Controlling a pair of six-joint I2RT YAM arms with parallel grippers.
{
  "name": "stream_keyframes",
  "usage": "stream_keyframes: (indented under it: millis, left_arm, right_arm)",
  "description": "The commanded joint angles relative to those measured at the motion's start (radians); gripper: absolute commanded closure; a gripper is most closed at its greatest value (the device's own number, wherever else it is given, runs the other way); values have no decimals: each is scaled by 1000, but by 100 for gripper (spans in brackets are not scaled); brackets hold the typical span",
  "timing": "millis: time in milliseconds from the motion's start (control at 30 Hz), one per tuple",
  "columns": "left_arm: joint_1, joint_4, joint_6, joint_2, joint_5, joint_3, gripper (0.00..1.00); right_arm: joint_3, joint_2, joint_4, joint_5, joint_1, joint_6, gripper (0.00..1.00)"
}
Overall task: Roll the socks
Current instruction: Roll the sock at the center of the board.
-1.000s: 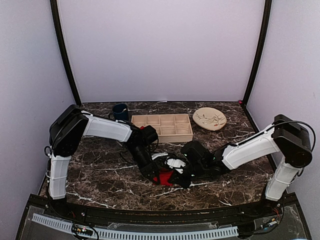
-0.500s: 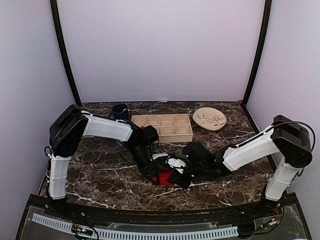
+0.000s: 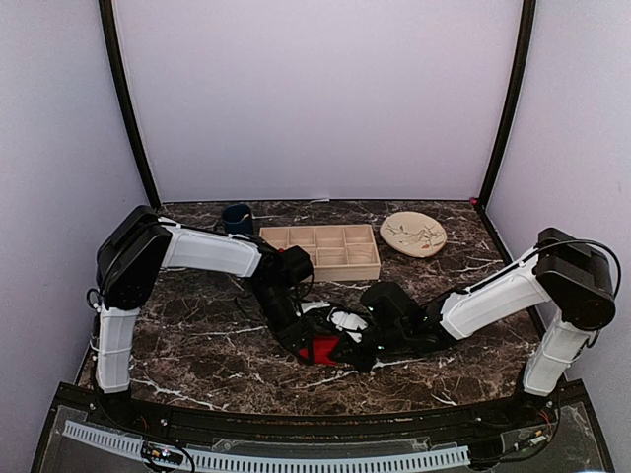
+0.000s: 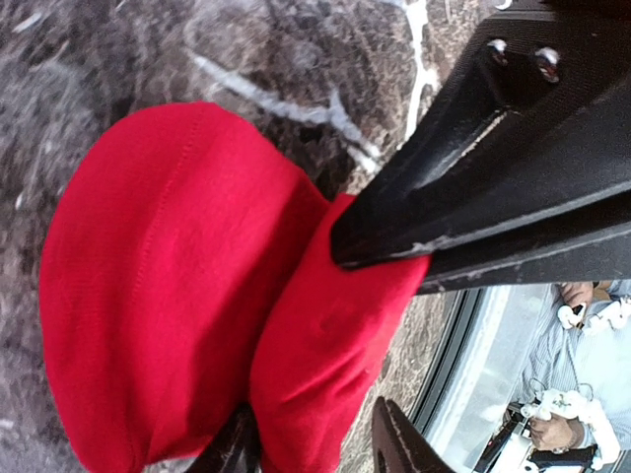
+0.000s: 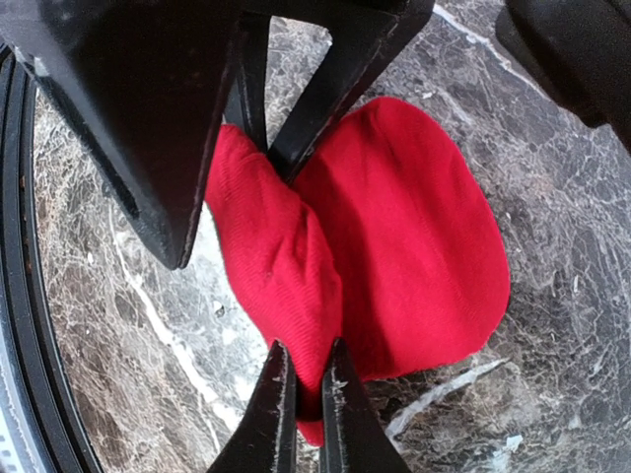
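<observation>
Red socks (image 3: 323, 349) seen at lower centre of top view, half hidden by both wrists. Right wrist view: right gripper (image 5: 306, 389) clamped on folded sock edge, frame bottom. Left wrist view: left gripper (image 4: 315, 439) fingers parted about fold. Wooden tray (image 3: 320, 249), blue mug (image 3: 237, 219), plate (image 3: 413, 234) shown only from above. Dark marble table (image 3: 197, 335); lilac walls (image 3: 315, 99).

Top view: left tool (image 3: 308, 345), right tool (image 3: 343, 353) covering most of socks (image 3: 323, 350). Left wrist view: bottom edge cutting off own fingertips (image 4: 396, 445).
</observation>
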Motion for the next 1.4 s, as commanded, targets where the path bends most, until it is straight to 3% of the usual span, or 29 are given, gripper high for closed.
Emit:
stream_keyframes:
  millis: [0, 233, 833, 1167, 1367]
  left_arm:
    - [20, -119, -36, 104, -404, -86, 59]
    - [33, -102, -61, 104, -435, -102, 58]
    - [75, -15, -106, 27, -343, -135, 53]
    - [76, 93, -107, -12, -221, -155, 52]
    - [76, 202, -138, -46, -135, -175, 45]
  right_arm:
    - [-8, 19, 29, 4, 8, 10, 99]
    - [-7, 25, 21, 7, 8, 11, 99]
    - [-3, 30, 12, 18, 7, 14, 100]
    - [35, 42, 3, 4, 7, -2, 100]
    - [66, 60, -7, -13, 7, -22, 100]
